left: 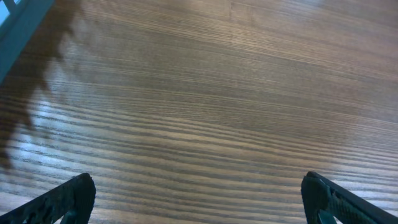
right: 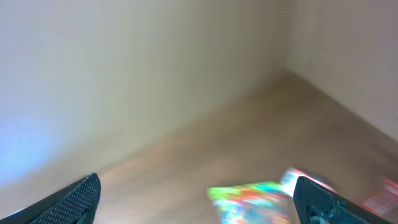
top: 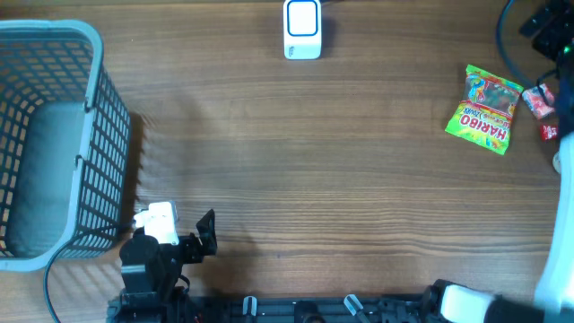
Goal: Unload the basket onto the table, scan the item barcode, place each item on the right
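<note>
The bench (top: 341, 179) is brown wood grain with a soft sheen. The basket (top: 108, 135) is matt grey-blue plastic lattice. The Haribo bag (top: 485, 109) is glossy printed film, the scanner (top: 302, 29) smooth white plastic, and the left fingers (left: 68, 198) matt black and textured.

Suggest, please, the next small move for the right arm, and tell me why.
Probably draw the right gripper back toward the robot's base, still open. Its jaws stand open and empty, and they are high above the table, not down at the Haribo bag.
</note>
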Robot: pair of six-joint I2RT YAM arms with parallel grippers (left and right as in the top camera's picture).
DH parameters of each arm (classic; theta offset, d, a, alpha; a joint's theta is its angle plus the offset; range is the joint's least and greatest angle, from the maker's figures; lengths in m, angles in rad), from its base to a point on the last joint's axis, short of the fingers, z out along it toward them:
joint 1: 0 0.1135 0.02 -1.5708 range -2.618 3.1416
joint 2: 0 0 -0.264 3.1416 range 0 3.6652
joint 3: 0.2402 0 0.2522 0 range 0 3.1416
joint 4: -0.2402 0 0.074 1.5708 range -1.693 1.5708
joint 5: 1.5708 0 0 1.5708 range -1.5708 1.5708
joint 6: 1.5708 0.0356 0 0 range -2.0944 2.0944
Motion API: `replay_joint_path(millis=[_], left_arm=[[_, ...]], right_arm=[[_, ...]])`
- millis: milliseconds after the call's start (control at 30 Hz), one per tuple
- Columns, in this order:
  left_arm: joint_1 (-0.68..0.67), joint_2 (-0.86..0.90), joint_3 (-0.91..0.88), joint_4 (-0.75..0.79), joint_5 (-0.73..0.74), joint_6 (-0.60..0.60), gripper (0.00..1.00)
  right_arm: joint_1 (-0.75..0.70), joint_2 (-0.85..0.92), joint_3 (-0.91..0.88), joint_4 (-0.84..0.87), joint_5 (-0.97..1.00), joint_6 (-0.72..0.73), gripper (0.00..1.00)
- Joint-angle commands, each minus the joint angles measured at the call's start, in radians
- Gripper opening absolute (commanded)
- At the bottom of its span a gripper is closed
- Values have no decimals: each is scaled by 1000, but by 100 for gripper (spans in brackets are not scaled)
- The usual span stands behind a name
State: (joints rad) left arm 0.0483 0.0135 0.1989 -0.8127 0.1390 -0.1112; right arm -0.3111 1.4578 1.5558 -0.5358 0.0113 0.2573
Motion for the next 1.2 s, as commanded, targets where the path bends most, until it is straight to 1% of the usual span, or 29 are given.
replay_joint_path(millis=[0,33,133,233,367,400,467,567,600,633,667,733,833,967,1033,1167], left_arm=[[3,-7,-11,0,-2,-6,100],[3,-7,-11,0,-2,-6,100],[3,-7,-11,0,-2,-6,100],[3,-7,-11,0,-2,-6,100],[3,-7,-11,0,-2,-6,100],[3,-7,-11,0,-2,-6,100],[3,-7,-11,0,-2,-6,100],[3,-7,-11,0,-2,-6,100],[3,-7,-11,0,-2,-6,100],[3,-7,-11,0,-2,-6,100],[3,-7,-11,0,-2,-6,100],[3,-7,-11,0,-2,-6,100],[3,-7,-11,0,-2,-6,100],[3,-7,-11,0,-2,-6,100],[3,-7,-11,0,-2,-6,100],[3,-7,-11,0,-2,-6,100]], right_arm=[[53,-211,8,-95,-391,8,100],[53,-283,8,-121,-405,8,100],[53,-375,8,-125,-405,8,100],[53,-396,8,-126,-405,8,100],[60,-382,0,-202,-409,10,100],[74,-397,-15,-191,-409,7,100],[106,-438,-66,-109,-392,4,100],[205,-600,-254,95,-275,3,100],[250,-690,-359,183,-212,-7,100],[274,-759,-441,249,-187,-38,100],[293,-863,-569,354,-187,-82,100],[288,-1027,-782,504,-182,-86,100],[270,-1236,-1039,686,-182,-101,100],[266,-1392,-1231,764,-158,-101,100],[266,-1452,-1329,769,-132,-100,100],[261,-1455,-1500,800,-107,-73,100]])
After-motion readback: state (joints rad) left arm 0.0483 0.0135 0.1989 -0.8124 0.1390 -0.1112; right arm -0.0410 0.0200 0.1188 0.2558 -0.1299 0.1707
